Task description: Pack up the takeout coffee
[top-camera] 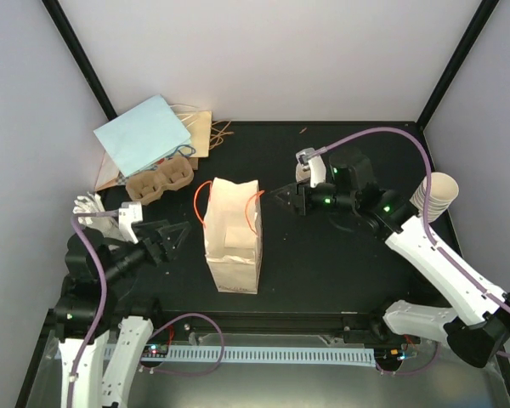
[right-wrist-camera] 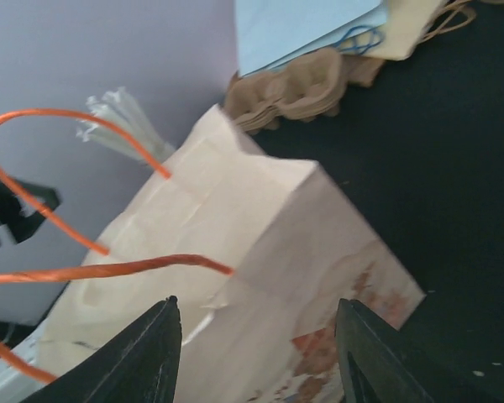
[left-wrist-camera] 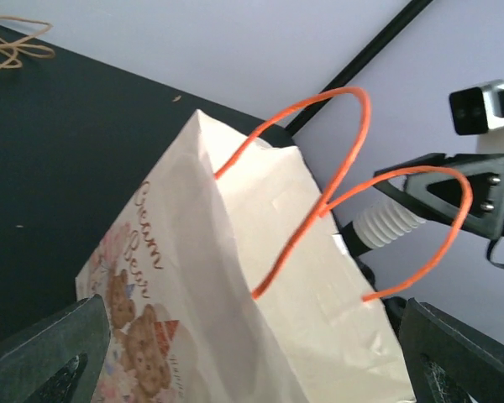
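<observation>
No takeout coffee shows in any view. The printed cream paper bag (top-camera: 231, 242) stands upright mid-table with its orange handles (top-camera: 201, 202) up. My left gripper (top-camera: 172, 236) is open a short way left of the bag and apart from it. In the left wrist view the bag (left-wrist-camera: 235, 319) fills the space beyond the wide jaws of the left gripper (left-wrist-camera: 250, 312). My right gripper (top-camera: 282, 196) is open just right of the bag's top edge, holding nothing. In the right wrist view the bag (right-wrist-camera: 260, 235) lies beyond the spread fingers of the right gripper (right-wrist-camera: 257, 306).
A brown pulp cup tray (top-camera: 159, 183) sits at the back left, in front of a light blue bag (top-camera: 143, 134) and tan bags. A stack of lidless paper cups (top-camera: 433, 195) stands at the right edge. White plastic pieces (top-camera: 88, 206) lie by the left arm.
</observation>
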